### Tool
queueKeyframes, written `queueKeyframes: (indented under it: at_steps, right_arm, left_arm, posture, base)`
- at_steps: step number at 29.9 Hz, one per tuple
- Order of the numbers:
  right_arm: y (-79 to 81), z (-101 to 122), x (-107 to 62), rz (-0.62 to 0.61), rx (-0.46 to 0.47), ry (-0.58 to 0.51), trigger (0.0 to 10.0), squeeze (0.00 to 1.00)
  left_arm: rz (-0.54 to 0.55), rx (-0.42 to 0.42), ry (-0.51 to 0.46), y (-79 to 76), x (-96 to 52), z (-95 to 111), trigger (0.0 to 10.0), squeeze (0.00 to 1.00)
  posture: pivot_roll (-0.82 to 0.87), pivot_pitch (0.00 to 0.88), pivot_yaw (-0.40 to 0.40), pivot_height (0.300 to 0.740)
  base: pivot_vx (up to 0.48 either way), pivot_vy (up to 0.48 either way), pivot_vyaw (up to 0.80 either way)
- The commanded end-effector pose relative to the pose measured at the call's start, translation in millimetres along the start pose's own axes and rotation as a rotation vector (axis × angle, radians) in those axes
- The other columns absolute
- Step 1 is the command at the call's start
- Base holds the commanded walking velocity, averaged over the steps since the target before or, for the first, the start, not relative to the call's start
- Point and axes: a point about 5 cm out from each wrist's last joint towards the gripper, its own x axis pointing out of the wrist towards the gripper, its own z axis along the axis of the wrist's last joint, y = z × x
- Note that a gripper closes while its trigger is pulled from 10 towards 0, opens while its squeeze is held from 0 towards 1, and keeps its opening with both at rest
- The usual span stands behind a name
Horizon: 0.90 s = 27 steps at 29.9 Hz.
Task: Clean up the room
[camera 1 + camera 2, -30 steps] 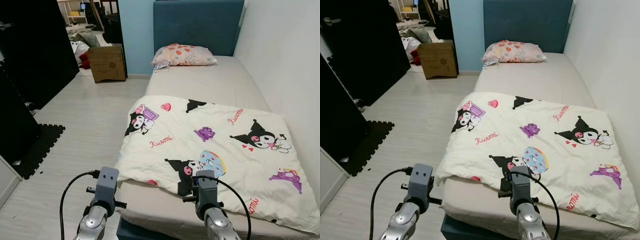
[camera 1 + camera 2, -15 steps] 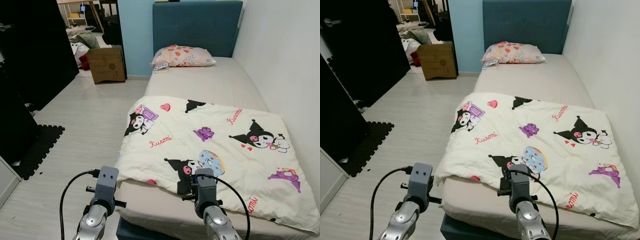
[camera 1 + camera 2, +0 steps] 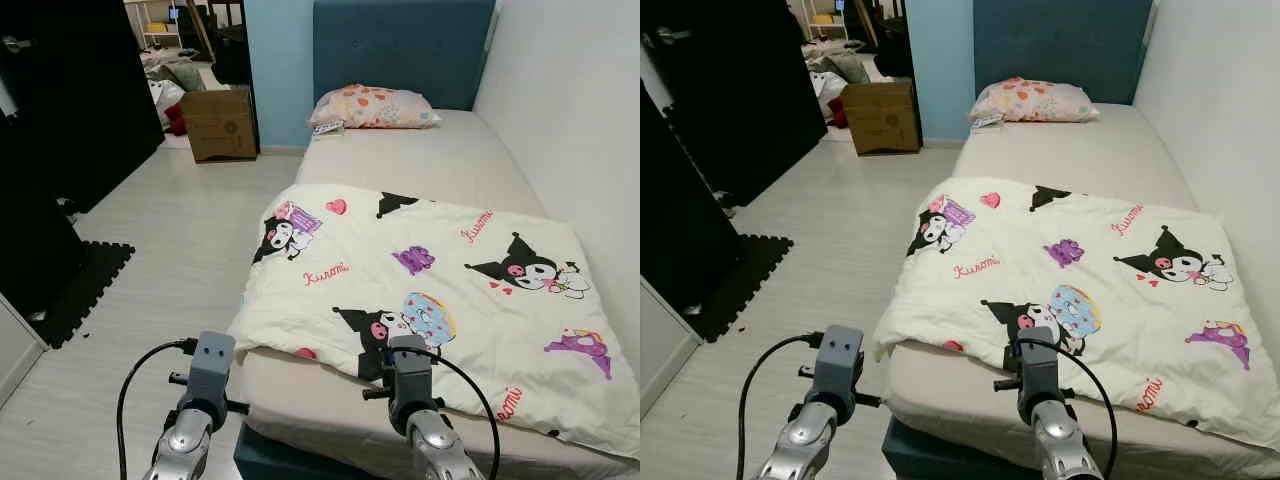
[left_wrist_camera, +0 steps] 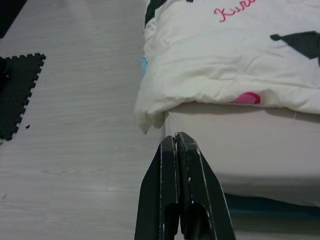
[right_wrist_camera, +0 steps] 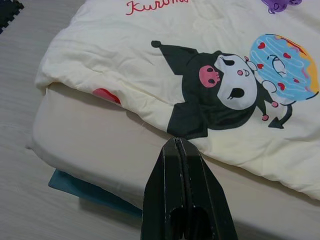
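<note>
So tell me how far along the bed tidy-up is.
Done: nothing obvious.
In hand: left gripper and right gripper, both shut and empty, point at the cartoon-print blanket's near edge.
Left: blanket lies skewed, short of the pillow; a cardboard box sits by the doorway.

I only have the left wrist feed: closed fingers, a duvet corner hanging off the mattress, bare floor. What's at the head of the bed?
Observer: A pillow printed with hearts lies against the blue headboard.
Operator: Is the duvet spread over the whole mattress?
Observer: No. The Kuromi-print duvet covers the foot end, skewed; the mattress is bare between it and the pillow.
Operator: Where is the right gripper?
Observer: The right gripper is shut and points at the duvet's near edge, above the mattress side.
Operator: Anything on the floor beyond my view?
Observer: A cardboard box stands by the doorway, and a black foam mat lies on the robot's left.
</note>
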Motion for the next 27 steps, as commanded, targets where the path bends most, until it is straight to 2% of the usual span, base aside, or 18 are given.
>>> queueKeyframes:
  at_steps: [1, 4, 23, 27]
  right_arm:
    - [3.4, -1.2, 0.3, 0.013, -0.004, 0.01, 10.0, 0.0]
    - [4.3, 0.1, 0.6, 0.02, -0.012, 0.003, 10.0, 0.0]
    - [5.3, 3.8, 1.9, 0.035, -0.029, -0.007, 10.0, 0.0]
    - [6.6, 4.2, 1.4, 0.051, -0.02, -0.014, 10.0, 0.0]
  left_arm:
    - [0.018, 0.011, 0.027, 5.8, -1.3, -5.5, 10.0, 0.0]
    - [0.024, 0.012, 0.028, 7.5, -0.4, -5.2, 10.0, 0.0]
    - [0.042, 0.016, 0.025, 12.7, 2.0, -3.8, 10.0, 0.0]
    - [0.046, 0.018, 0.024, 14.1, 2.0, -3.9, 10.0, 0.0]
  posture:
    - [-0.01, 0.085, 0.02, 0.641]
    - [-0.01, 0.081, 0.016, 0.627]
    - [-0.02, 0.082, 0.008, 0.627]
    - [-0.02, 0.091, 0.001, 0.612]
  base:
    - [0.0, 0.0, 0.0]
    - [0.0, 0.0, 0.0]
    - [0.0, 0.0, 0.0]
    - [0.0, 0.0, 0.0]
